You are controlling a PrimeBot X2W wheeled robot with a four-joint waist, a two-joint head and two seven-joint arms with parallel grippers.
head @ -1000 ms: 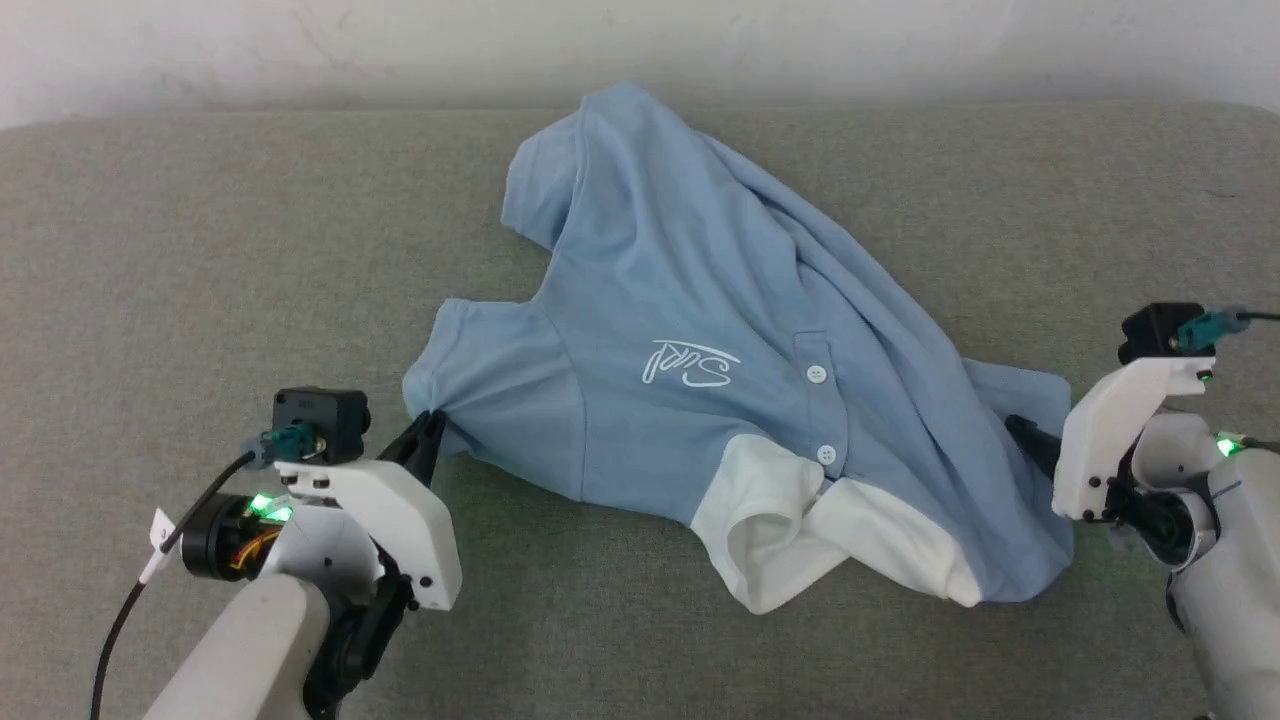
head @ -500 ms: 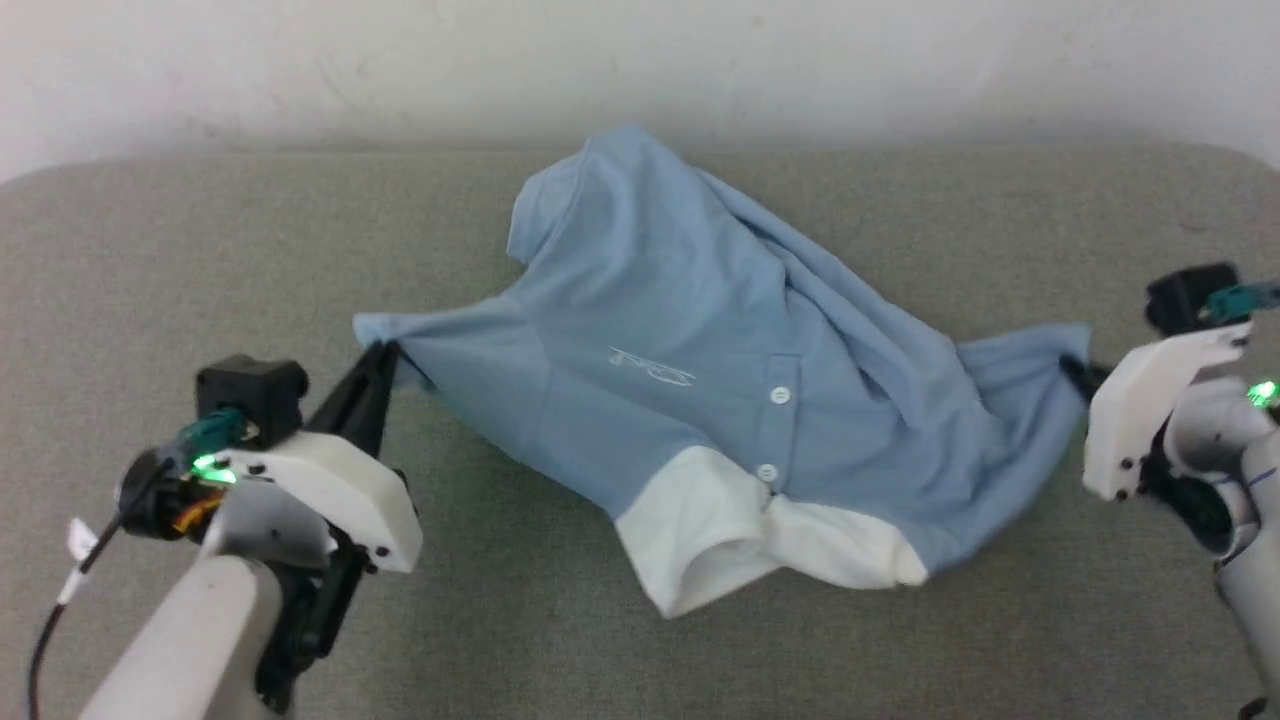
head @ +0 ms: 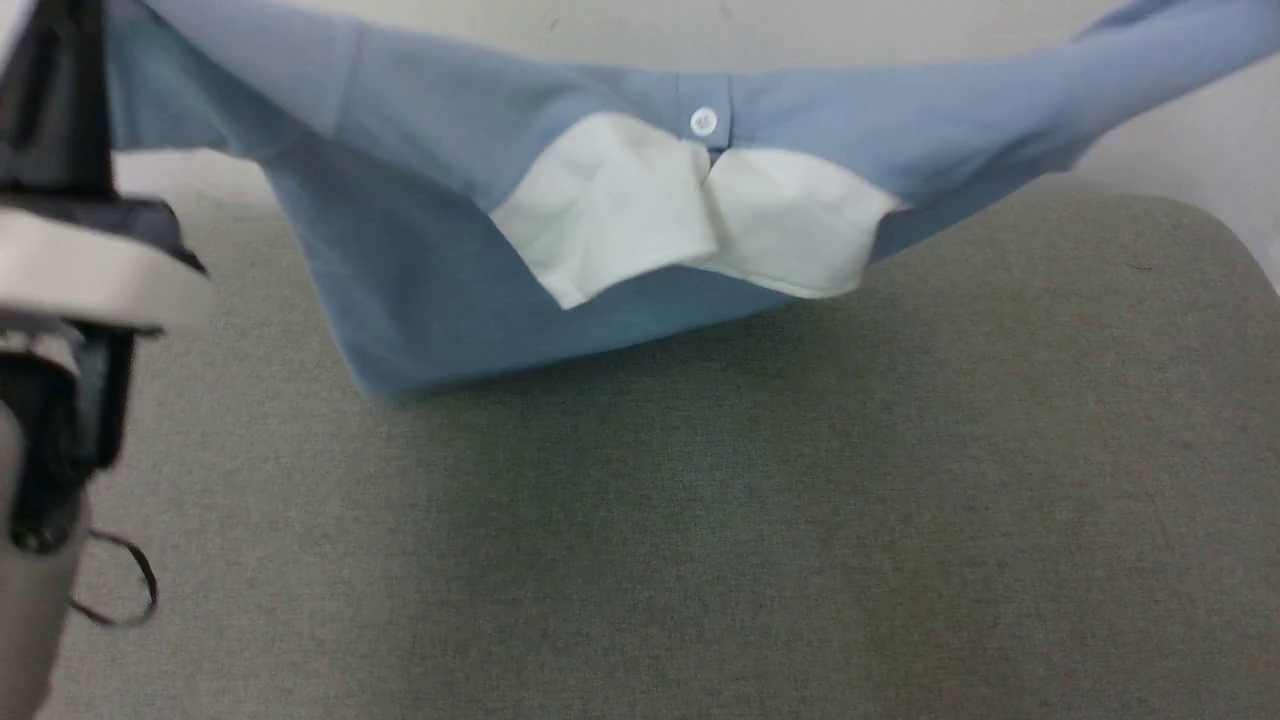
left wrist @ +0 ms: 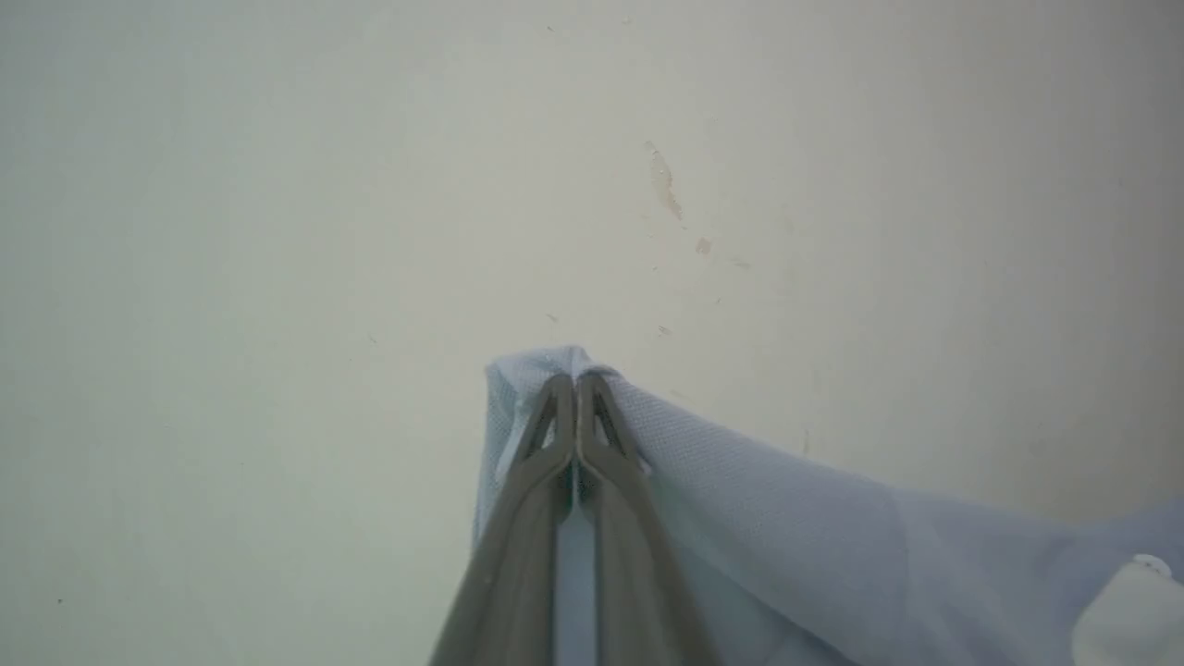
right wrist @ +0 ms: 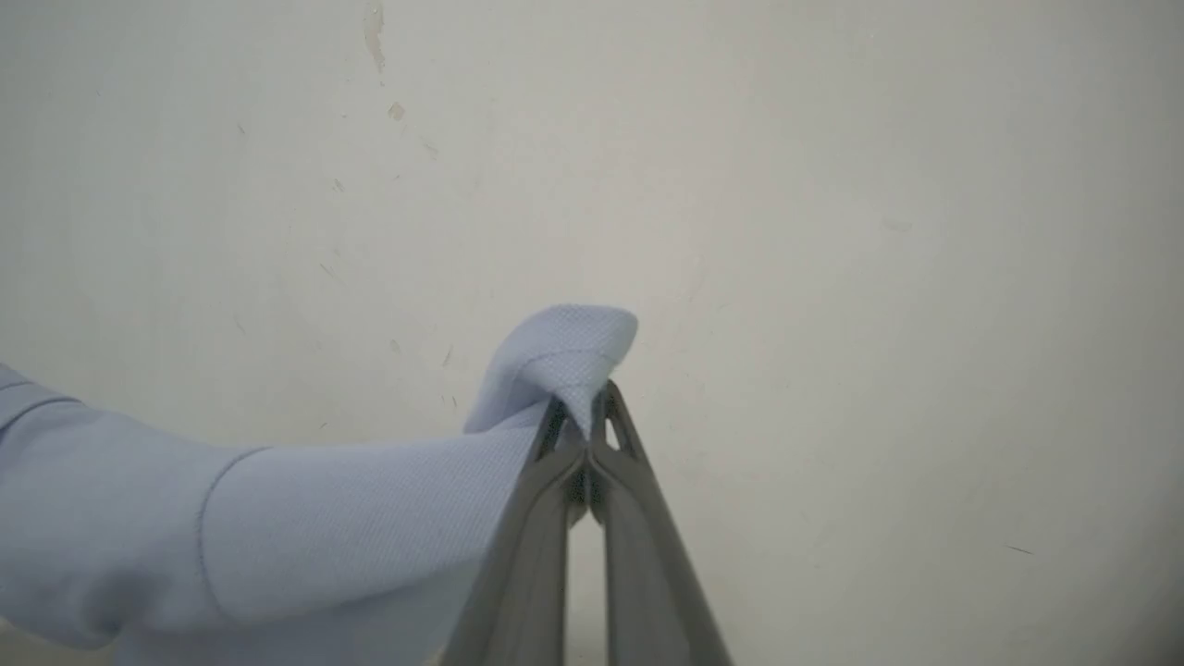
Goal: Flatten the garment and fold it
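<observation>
We see the grey padded surface [head: 800, 520] beneath the garment [head: 420, 260], a light blue polo held in the air, stretched left to right before the pale wall [left wrist: 277, 185], its body sagging low at the left. Its white collar [head: 620, 200] droops at mid-span. The left gripper [left wrist: 577, 384] and right gripper [right wrist: 592, 398] each pinch a blue fabric edge, jaws closed. One white button [head: 704, 121] sits above the collar.

Both arms seemingly raised; left hand [left wrist: 576, 379] pinched closed; right hand [right wrist: 585, 396] likewise.
</observation>
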